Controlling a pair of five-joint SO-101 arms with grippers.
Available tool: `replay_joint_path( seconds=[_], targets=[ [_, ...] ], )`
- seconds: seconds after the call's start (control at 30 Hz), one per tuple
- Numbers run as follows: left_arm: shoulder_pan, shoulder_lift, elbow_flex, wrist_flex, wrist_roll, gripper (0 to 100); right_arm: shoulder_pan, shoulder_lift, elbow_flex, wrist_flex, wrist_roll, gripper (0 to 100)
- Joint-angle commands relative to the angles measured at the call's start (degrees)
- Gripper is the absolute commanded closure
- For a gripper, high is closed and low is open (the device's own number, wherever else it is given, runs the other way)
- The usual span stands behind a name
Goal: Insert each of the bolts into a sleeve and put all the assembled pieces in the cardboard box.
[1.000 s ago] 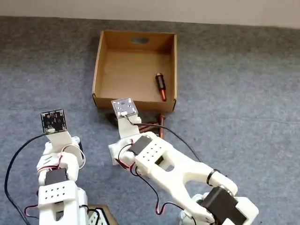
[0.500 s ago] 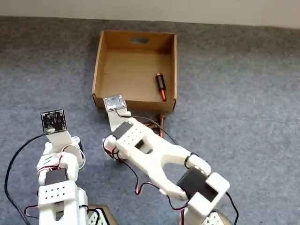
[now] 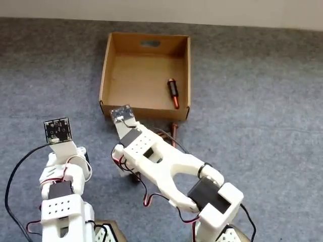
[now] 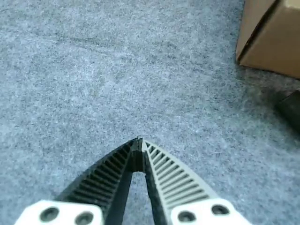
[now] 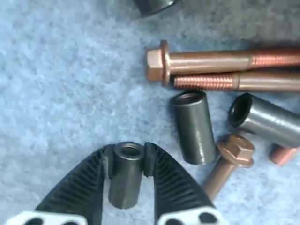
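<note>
Beside the cardboard box [image 3: 161, 113]: right claw [image 5: 127, 153] pinched one sleeve [image 5: 124, 183] | bolts [image 5: 211, 61], other sleeves [image 5: 193, 126] lay adjacent on tabletop [image 4: 93, 70] | left claw [image 4: 138, 143] pressed together | assembled piece [image 3: 173, 93] inside box.

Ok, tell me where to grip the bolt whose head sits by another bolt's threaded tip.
Probably at the head end of the bolt, from above: the flanged head juts clear, while the other bolt hugs its shank.
</note>
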Motion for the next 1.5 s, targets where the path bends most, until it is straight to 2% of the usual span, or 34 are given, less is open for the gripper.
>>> replay_joint_path(
  seconds=[0.0,0.3,0.37,0.5,0.53,0.8,0.97,1.03,1.13,1.27,1.47],
  targets=[
    [-0.4,-0.84,-3.21,-1.05,0.35,99,-0.4,-1.36,1.89,0.13,6.42,99.1],
    [-0.4,-0.84,-3.21,-1.05,0.35,99,-3.56,-23.96,30.11,-20.53,17.76,98.9],
    [-0.4,-0.84,-3.21,-1.05,0.35,99,-3.12,-27.74,33.36,-20.18,18.2,96.8],
    [-0.4,-0.84,-3.3,-1.05,0.35,99,-2.07,-29.05,33.1,-14.02,18.02,83.6],
    [-0.4,-0.84,-3.3,-1.05,0.35,99,-2.07,-29.05,32.66,-13.05,18.02,82.9],
    [-0.4,-0.84,-3.3,-1.05,0.35,99,-2.24,-29.05,31.87,-6.29,18.02,84.0],
    [-0.4,-0.84,-3.3,-1.05,0.35,99,-2.24,-28.97,32.13,-6.46,18.02,84.1],
    [-0.4,-0.84,-3.3,-1.05,0.35,99,-2.24,-28.97,32.4,-8.4,18.37,87.8],
    [-0.4,-0.84,-3.3,-1.05,0.35,99,-2.24,-28.97,32.57,-12.26,18.64,99.4],
    [-0.4,-0.84,-3.21,-1.05,0.35,99,-2.24,-29.05,32.22,-14.02,25.23,98.0],
    [-0.4,-0.84,-3.47,-0.79,0.26,99,-1.8,-31.69,30.64,-10.68,25.67,99.3]
  ],
)
